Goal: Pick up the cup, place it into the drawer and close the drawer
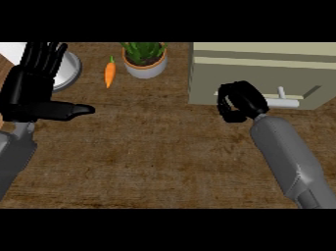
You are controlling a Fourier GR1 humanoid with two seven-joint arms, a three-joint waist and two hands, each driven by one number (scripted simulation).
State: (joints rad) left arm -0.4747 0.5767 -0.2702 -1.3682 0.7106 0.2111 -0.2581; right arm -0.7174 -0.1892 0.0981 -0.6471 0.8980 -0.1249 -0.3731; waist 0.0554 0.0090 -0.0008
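No cup shows anywhere in the head view. The olive drawer cabinet (272, 68) stands at the back right, with a white handle (284, 102) sticking out of its front. My right hand (240, 102) is at the left end of that handle. Its fingers are curled, and I see nothing held in them. My left hand (35, 88) stays open at the left edge, fingers up and thumb pointing right, resting.
A grey round dish (70, 71) lies at the back left, partly behind my left hand. An orange carrot (109, 72) lies beside it. A potted green plant (144, 59) stands at the back centre. The wooden counter (149, 157) spreads across the middle.
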